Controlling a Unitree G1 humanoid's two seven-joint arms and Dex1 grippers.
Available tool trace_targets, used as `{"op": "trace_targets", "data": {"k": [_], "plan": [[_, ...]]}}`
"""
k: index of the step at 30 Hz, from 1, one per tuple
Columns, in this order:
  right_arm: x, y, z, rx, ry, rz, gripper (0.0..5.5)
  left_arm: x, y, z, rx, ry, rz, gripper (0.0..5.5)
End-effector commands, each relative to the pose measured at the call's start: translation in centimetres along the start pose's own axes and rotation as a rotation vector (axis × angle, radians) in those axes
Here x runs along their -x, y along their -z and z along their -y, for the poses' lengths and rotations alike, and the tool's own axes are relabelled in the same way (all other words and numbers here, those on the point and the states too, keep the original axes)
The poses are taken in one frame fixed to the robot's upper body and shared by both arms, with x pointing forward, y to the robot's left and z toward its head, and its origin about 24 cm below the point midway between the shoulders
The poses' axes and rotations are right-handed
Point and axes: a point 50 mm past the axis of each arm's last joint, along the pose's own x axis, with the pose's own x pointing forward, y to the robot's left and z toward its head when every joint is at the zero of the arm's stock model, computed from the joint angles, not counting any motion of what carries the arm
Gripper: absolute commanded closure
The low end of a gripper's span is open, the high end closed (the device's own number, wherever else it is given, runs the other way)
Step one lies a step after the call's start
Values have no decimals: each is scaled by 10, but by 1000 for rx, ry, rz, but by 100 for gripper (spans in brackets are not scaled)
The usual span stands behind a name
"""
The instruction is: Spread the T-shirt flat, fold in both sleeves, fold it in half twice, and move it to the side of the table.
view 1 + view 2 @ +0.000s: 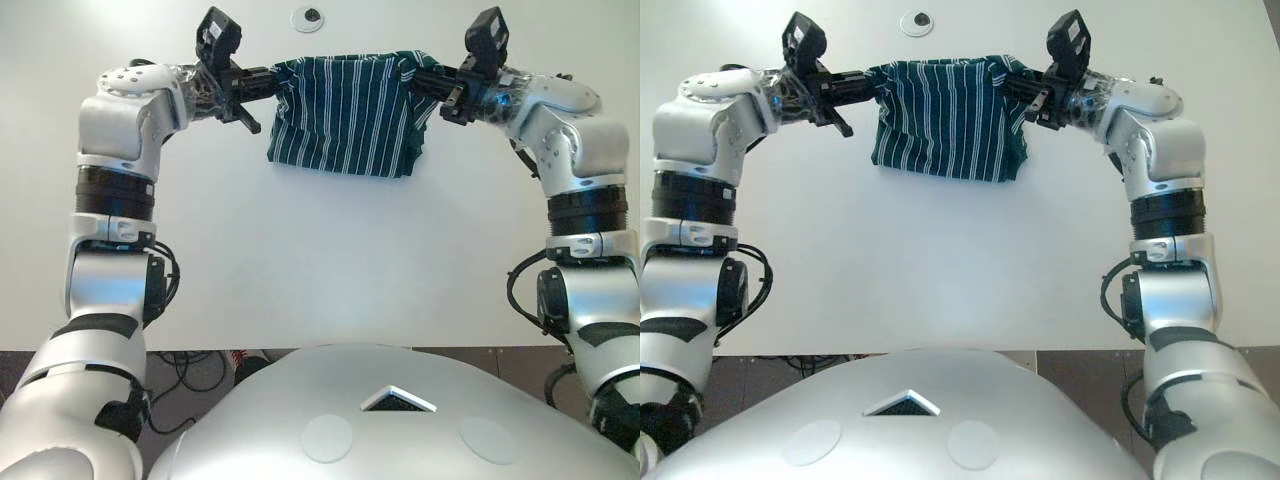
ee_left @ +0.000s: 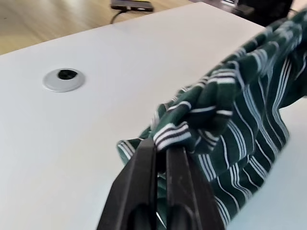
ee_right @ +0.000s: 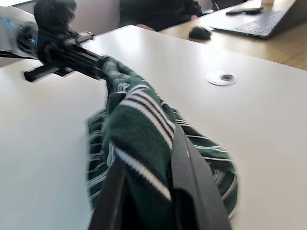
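Note:
A dark green T-shirt with white stripes hangs in the air between my two grippers, over the far middle of the white table. Its lower edge droops toward the tabletop. My left gripper is shut on the shirt's left upper corner, and in the left wrist view its black fingers pinch the striped hem. My right gripper is shut on the right upper corner; green cloth bunches between its fingers. My left gripper is also seen across the shirt.
A round grey cable grommet sits in the tabletop just beyond the shirt. A laptop and a mouse lie on a wooden desk behind the table. Bare white table stretches in front of the shirt.

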Motion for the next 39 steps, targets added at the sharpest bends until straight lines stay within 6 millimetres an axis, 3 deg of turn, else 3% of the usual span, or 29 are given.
{"op": "trace_targets", "data": {"k": [1,5,8,12,15,18,21,24,26,31,36,39], "plan": [[-15,3,7,13,52,-20,462,-9,-9,-14,25,-118,28,506],[-18,16,15,12,117,-68,444,-21,-12,-18,72,-170,59,452],[-16,20,24,7,227,-66,444,-23,-8,-28,91,-306,86,432],[-19,7,32,53,380,43,444,-12,-1,-43,102,-473,157,432],[-34,0,17,73,304,104,453,-13,-5,-32,13,-373,226,441],[-56,5,-5,70,186,87,505,-26,-7,-8,-59,-192,227,488],[-79,17,-26,45,95,28,550,-53,-8,8,-34,-117,150,538],[-90,37,-32,32,90,-81,550,-72,2,12,5,-161,46,549],[-86,55,-29,53,121,-172,550,-70,15,5,2,-248,-21,549],[-63,93,-18,41,192,-330,550,-31,46,-33,50,-494,-43,549],[-34,116,-2,-22,314,-411,550,0,34,-54,105,-606,145,549],[4,127,18,-80,451,-447,550,15,31,-57,78,-646,212,549]]}}
